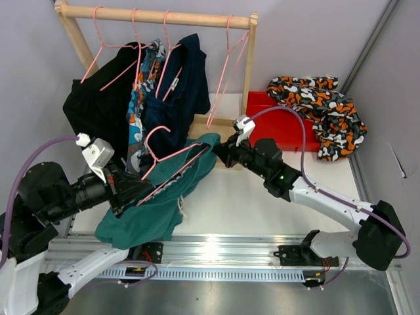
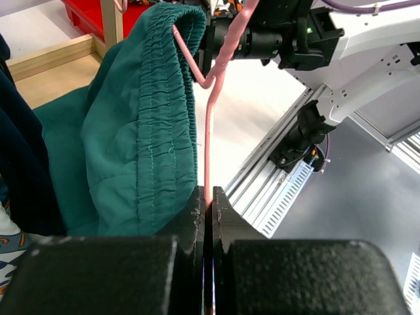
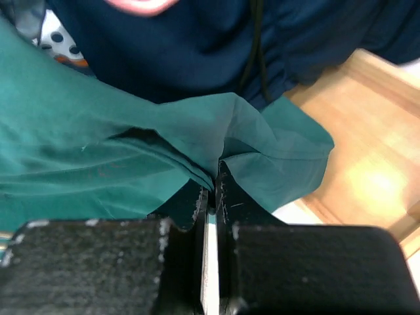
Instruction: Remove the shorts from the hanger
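Note:
The teal green shorts (image 1: 151, 210) hang on a pink hanger (image 1: 172, 156) that is off the rail, well above the table. My left gripper (image 2: 209, 197) is shut on the hanger's wire (image 2: 209, 144), and the elastic waistband (image 2: 131, 144) drapes to the left of it. My right gripper (image 3: 215, 174) is shut on a fold of the teal shorts (image 3: 131, 151) at their far corner (image 1: 210, 141). On the rail hang the black shorts (image 1: 98, 105), the blue-orange-white patterned shorts (image 1: 139, 111) and the navy shorts (image 1: 187, 85).
The wooden rack (image 1: 157, 14) stands at the back with an empty pink hanger (image 1: 226, 72) at its right end. Black-orange-white patterned shorts (image 1: 321, 108) lie at the back right, partly on a red tray (image 1: 275, 125). The rack's wooden base (image 3: 367, 151) lies just beyond the right gripper.

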Robot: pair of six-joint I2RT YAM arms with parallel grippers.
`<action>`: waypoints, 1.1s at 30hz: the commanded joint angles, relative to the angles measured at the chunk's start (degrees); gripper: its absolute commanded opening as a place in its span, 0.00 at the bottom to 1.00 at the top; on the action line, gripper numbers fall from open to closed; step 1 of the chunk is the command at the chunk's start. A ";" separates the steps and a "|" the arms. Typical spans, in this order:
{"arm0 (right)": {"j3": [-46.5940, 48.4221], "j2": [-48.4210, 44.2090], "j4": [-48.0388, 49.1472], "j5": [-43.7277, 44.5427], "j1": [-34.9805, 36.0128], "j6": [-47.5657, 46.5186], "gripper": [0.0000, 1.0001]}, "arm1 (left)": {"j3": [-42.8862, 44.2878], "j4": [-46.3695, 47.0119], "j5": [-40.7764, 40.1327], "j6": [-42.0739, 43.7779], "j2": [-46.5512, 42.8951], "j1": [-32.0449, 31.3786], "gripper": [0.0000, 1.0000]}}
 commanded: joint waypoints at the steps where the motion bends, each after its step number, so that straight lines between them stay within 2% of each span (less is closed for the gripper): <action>1: 3.55 -2.30 3.95 3.04 -0.72 -1.70 0.00 | -0.44 3.91 0.36 -1.42 -0.57 -0.59 0.00; 6: 3.29 -7.05 1.24 3.66 -7.39 -0.39 0.00 | -1.93 3.82 0.18 -1.33 -0.31 -0.59 0.00; 9: 3.29 -8.37 -0.61 2.70 -16.34 2.51 0.00 | -2.98 4.00 1.41 -1.24 -0.31 -0.59 0.00; 13: 3.20 -8.11 -2.99 2.95 -23.82 7.34 0.00 | -4.22 4.79 3.61 -1.59 -0.66 -0.59 0.00; 20: 0.30 -6.79 -2.64 1.65 -24.73 10.34 0.00 | -3.78 5.67 4.67 -2.21 -0.57 -0.59 0.00; 22: -1.45 -7.67 -2.20 -0.56 -22.37 10.35 0.00 | -3.86 6.11 3.44 -2.29 -0.31 -0.59 0.00; 25: -2.34 -10.56 -3.17 1.01 -9.03 2.98 0.00 | -4.30 9.25 -1.73 -3.08 -0.22 -0.59 0.00; 26: -2.34 -11.53 -4.30 3.81 -0.55 1.04 0.00 | -5.35 10.23 -3.14 -3.43 -0.13 -0.59 0.00; 27: -2.34 -11.97 -4.83 5.40 3.01 -0.19 0.00 | -5.80 11.46 -6.81 -3.70 -0.05 -0.59 0.00; 29: -2.16 -12.85 -5.36 7.69 8.39 -1.26 0.00 | -7.89 15.05 -10.96 -4.84 0.48 -0.59 0.00; 30: -1.99 -14.08 -6.06 9.18 11.63 -1.26 0.00 | -9.48 15.94 -15.68 -5.45 0.66 -0.59 0.00; 33: 0.55 -17.85 -9.22 14.80 14.29 -2.75 0.00 | -13.08 15.87 -22.29 -5.72 2.32 -0.59 0.00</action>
